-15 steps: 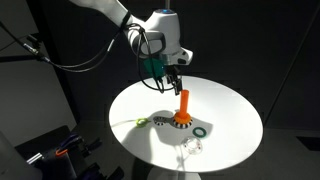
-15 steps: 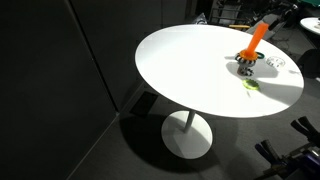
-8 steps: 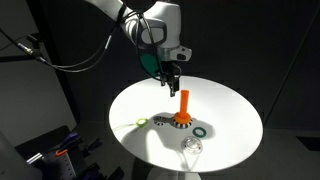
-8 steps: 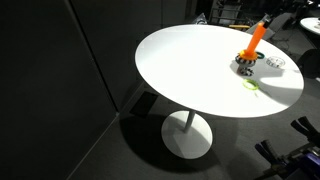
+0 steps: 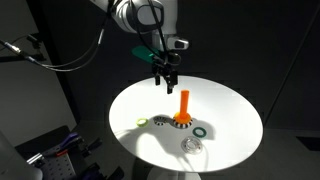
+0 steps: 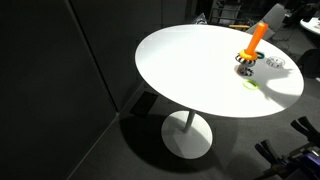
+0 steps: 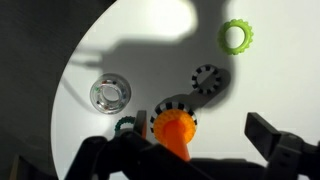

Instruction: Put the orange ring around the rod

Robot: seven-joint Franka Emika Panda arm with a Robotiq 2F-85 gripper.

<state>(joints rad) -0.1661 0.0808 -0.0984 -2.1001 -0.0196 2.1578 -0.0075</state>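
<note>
The end effector point(image 5: 166, 85) hovers above the rod point(image 5: 184, 102).

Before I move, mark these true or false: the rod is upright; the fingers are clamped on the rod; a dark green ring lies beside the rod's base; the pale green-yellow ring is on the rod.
1. The rod stands upright on the table. True.
2. The fingers are clamped on the rod. False: the gripper hangs above the rod, fingers apart and empty.
3. A dark green ring lies beside the rod's base. True.
4. The pale green-yellow ring is on the rod. False: it lies flat on the table, apart from the rod.
</note>
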